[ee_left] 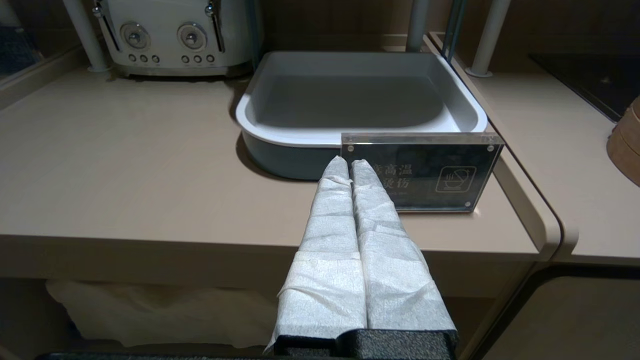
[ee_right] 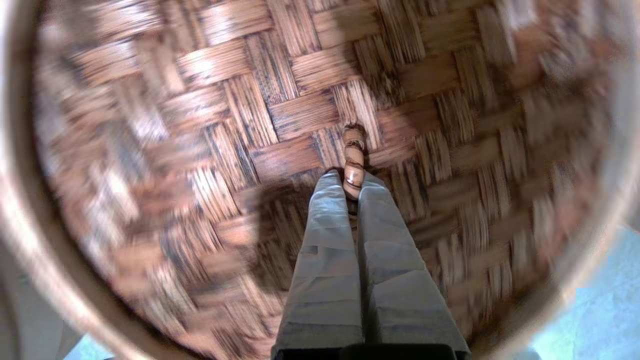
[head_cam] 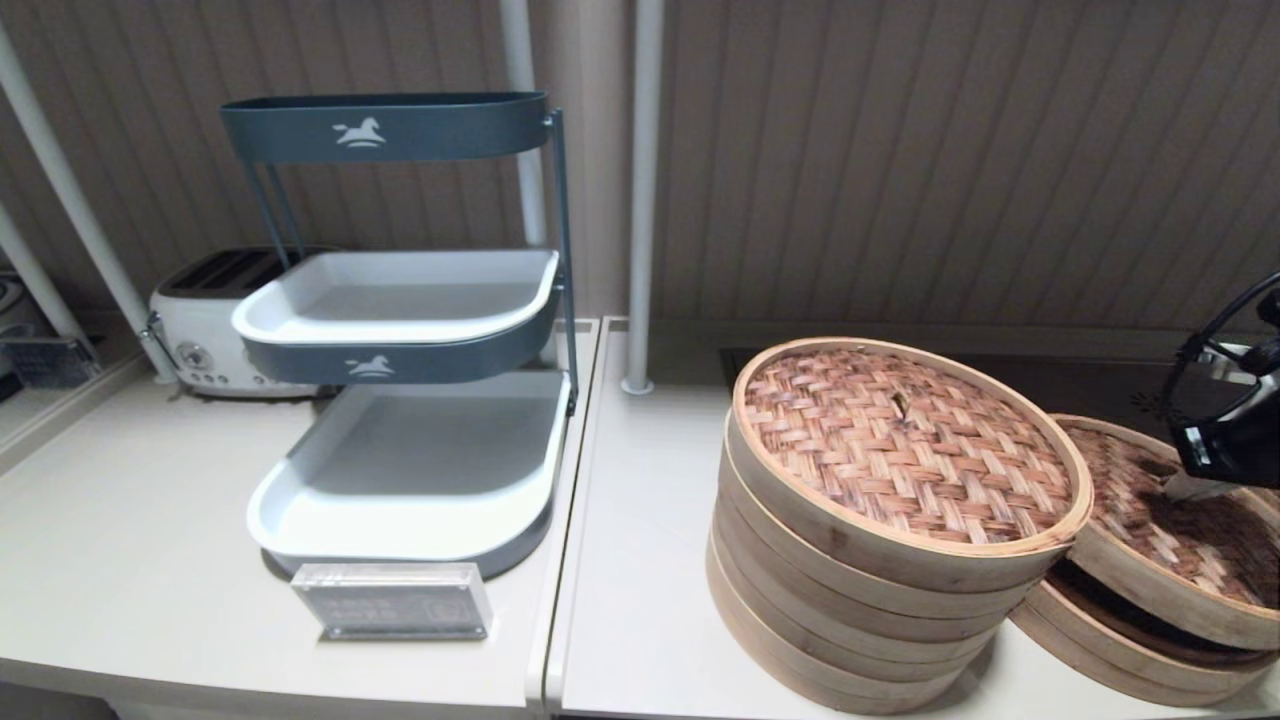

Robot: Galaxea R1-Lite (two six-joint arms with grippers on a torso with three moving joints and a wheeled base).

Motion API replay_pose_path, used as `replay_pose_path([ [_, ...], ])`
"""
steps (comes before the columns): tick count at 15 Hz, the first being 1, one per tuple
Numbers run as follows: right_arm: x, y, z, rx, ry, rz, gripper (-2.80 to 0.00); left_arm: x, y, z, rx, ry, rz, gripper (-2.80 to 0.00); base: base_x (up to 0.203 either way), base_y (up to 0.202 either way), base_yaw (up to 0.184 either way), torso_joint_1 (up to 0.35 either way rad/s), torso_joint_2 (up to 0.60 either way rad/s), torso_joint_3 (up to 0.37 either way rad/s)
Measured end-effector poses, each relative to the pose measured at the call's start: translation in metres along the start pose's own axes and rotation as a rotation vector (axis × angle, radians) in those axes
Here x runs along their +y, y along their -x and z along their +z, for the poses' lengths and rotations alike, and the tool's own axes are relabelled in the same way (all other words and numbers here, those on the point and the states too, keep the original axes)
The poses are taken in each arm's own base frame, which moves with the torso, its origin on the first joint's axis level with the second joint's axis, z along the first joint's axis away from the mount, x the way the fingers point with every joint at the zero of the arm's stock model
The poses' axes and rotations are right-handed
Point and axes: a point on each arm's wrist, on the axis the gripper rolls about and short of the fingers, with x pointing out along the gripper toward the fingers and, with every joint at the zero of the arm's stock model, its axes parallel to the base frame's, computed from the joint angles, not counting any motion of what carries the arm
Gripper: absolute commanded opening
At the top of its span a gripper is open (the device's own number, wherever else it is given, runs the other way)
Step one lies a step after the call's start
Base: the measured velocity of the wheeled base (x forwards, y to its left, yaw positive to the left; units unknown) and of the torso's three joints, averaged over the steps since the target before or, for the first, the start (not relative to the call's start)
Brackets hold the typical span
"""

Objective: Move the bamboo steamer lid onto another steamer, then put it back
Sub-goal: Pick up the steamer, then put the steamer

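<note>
Left of the scene, the left hand [ee_left: 350, 167] hung parked at the desk's [head_cam: 130, 560] front edge, its wrapped fingers pressed together on nothing, pointing at a clear sign block [head_cam: 392, 600] before a three-tier tray rack [head_cam: 410, 400]; a white toaster [head_cam: 215, 320] stood behind. Centre-right, the tall steamer stack [head_cam: 850, 610] carried its own woven lid [head_cam: 905, 440]. Far right, the right hand [ee_right: 350, 182] stood over the bamboo steamer lid [head_cam: 1165, 530], fingers clenched on the small centre loop [ee_right: 353, 155] directly beneath its tips. This lid sat tilted, a dark gap showing between its left rim and the low steamer [head_cam: 1120, 650] below, just beside the stack.
</note>
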Motion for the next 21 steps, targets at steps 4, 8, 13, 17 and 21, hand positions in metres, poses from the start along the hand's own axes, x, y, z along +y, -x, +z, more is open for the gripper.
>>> replay_pose_path([
  [4,0.001,0.009,0.001,-0.026,0.002,-0.004,-2.8,0.0,0.0,0.0,0.0,0.0,0.0,-2.8,0.0,0.0,0.0,0.0,0.0,0.0],
  [8,0.003,0.02,0.003,-0.058,0.003,-0.007,-2.8,0.0,0.0,0.0,0.0,0.0,0.0,-2.8,0.0,0.0,0.0,0.0,0.0,0.0],
  [13,0.006,0.034,0.006,-0.105,0.012,-0.014,-2.8,0.0,0.0,0.0,0.0,0.0,0.0,-2.8,0.0,0.0,0.0,0.0,0.0,0.0],
  [17,0.008,0.051,0.011,-0.155,0.02,-0.023,-2.8,0.0,0.0,0.0,0.0,0.0,0.0,-2.8,0.0,0.0,0.0,0.0,0.0,0.0],
  [21,0.009,0.069,0.015,-0.174,0.023,-0.028,-2.8,0.0,0.0,0.0,0.0,0.0,0.0,-2.8,0.0,0.0,0.0,0.0,0.0,0.0],
])
